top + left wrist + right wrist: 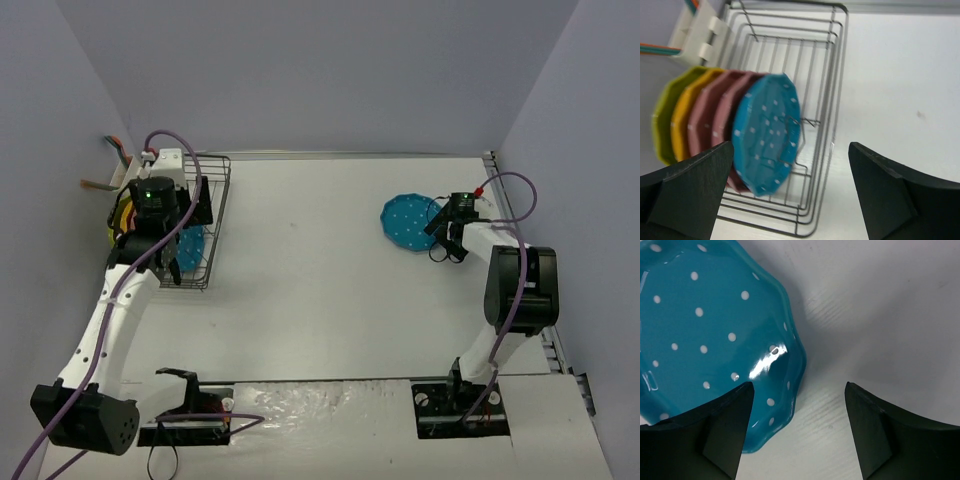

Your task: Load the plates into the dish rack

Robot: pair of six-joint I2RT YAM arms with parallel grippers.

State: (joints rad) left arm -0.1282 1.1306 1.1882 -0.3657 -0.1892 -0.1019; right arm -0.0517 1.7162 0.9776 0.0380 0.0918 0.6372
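White table bears a flat turquoise plate; racked plates stand edgewise.

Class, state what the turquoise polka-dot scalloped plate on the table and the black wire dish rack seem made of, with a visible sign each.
Turquoise scalloped plate: probably glazed ceramic or glossy melamine; a sharp white glare sits on its smooth surface. Black wire dish rack: likely coated metal; thin, straight, dark rods.

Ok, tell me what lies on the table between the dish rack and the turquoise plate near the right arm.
Nothing. In the top external view, the table between the dish rack and the turquoise plate is bare.
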